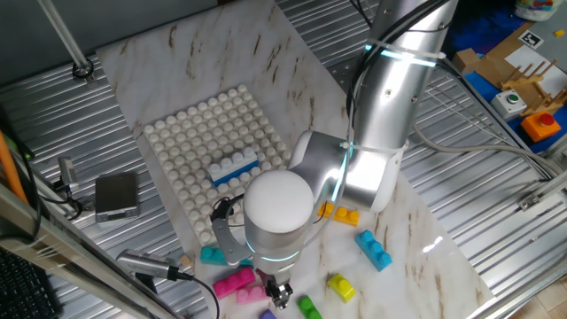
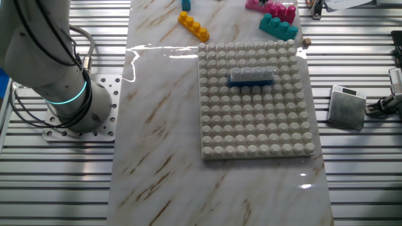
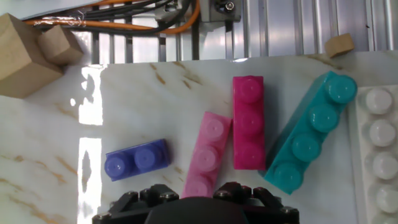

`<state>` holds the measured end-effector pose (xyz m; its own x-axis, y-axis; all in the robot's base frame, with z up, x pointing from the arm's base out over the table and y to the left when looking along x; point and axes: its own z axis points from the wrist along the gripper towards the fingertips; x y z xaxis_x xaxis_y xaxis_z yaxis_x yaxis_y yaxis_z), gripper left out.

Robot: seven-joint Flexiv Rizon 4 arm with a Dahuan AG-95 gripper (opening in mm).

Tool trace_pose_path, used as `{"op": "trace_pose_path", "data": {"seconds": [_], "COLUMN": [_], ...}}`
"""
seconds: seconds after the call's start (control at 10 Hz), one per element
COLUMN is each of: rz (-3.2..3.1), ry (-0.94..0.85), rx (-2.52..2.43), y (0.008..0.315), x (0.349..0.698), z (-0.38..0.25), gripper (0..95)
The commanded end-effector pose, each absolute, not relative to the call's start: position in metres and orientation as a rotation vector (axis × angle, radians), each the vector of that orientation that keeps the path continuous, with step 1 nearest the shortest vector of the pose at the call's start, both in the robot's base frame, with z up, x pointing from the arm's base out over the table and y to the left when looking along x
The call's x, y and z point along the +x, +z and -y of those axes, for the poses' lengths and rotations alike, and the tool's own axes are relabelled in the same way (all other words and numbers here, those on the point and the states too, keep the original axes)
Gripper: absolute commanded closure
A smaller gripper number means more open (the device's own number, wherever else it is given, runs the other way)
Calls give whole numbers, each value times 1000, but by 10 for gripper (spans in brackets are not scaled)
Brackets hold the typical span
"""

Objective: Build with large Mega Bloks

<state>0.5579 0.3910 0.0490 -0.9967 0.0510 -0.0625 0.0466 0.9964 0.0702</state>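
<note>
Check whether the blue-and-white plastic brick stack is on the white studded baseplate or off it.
On it: the blue-and-white brick stack sits among the white studded baseplate studs, in both fixed views.

silver arm (image 1: 390,97), glowing teal rings, white cap.

Bright, even lighting is seen in all three views. Overhead light is reflected as white glare patches on the glossy marbled desk (image 2: 157,125): one strip near the top left of the baseplate (image 2: 254,100) in the other fixed view, and a tall bright band left of the purple brick (image 3: 135,160) in the hand view. Shadows are soft and short. The gripper housing at the bottom edge of the hand view is dark and slightly blurred. The corrugated metal surround shows fine specular lines.
</note>
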Motion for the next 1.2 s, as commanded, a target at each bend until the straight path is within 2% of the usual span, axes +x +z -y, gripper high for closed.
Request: {"op": "trace_pose_path", "data": {"seconds": [0.1,0.5,0.6,0.8,0.9,1.2], "rz": [-3069,-3057,-3057,-3059,-3064,-3066], "ry": [105,106,99,80,59,20], "rx": [99,167,165,161,146,111], "y": [41,32,31,29,29,24], "x": [556,558,559,560,560,562], "z": [-390,-391,-391,-392,-392,-394], "gripper": [380,380,570,570,760,760]}}
